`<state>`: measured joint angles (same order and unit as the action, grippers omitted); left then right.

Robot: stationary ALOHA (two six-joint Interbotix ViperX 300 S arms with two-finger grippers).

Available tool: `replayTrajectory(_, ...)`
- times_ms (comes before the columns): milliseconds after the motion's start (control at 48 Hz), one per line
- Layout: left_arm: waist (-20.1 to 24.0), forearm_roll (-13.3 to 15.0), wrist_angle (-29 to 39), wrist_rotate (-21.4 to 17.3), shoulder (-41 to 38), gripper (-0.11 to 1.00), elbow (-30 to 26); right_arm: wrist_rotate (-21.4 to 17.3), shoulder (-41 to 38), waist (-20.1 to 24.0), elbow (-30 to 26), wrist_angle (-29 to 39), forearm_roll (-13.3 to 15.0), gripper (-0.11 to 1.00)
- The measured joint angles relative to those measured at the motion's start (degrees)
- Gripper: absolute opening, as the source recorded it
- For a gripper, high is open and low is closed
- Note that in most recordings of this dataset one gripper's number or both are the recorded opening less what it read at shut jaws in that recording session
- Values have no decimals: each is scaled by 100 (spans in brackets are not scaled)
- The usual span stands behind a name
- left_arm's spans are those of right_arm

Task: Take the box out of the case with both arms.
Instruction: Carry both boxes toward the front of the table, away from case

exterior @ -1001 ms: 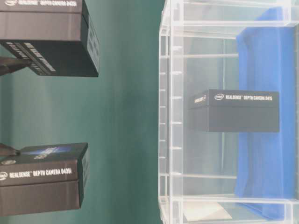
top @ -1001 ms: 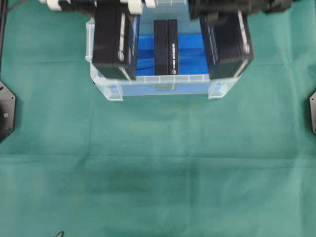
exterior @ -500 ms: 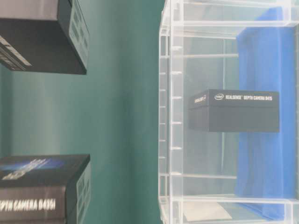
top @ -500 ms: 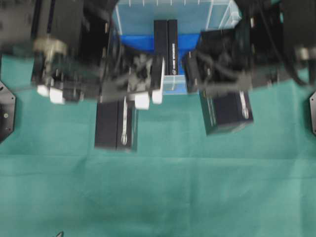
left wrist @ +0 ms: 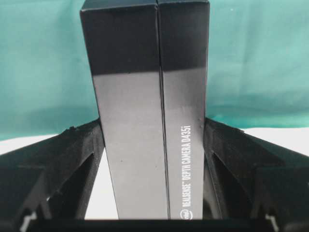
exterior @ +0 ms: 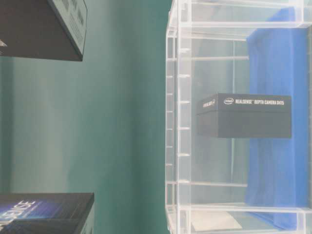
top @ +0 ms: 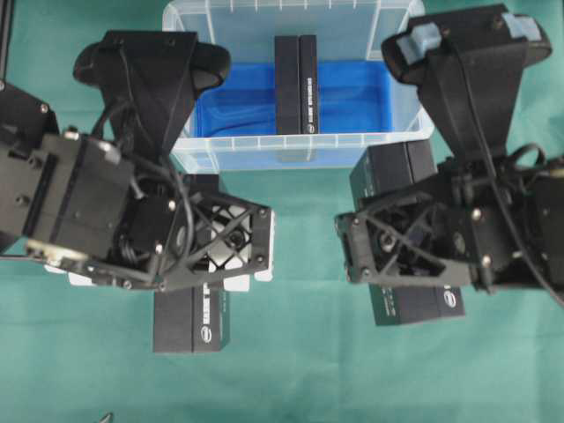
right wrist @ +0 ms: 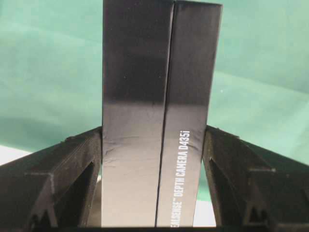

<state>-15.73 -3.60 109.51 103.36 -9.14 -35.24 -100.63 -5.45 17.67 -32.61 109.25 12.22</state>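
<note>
Boxes number three: one in the case [top: 203, 150], one clamped in each gripper, left [left wrist: 153, 145] and right [right wrist: 153, 145].

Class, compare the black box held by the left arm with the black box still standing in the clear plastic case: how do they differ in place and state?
The black cardboard box in the left gripper is outside the clear plastic case, over the green cloth; the black box in the case stands on the blue lining. The first is clamped between the jaws; the second is untouched. The first's print reads D435i; the second's D415. Both are slim black RealSense camera boxes.
</note>
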Motion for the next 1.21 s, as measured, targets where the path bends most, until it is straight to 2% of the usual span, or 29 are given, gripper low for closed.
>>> replayTrajectory(1209,-70,-18,-35,141,0,62,44,-9,-44,44,9,0,9,65)
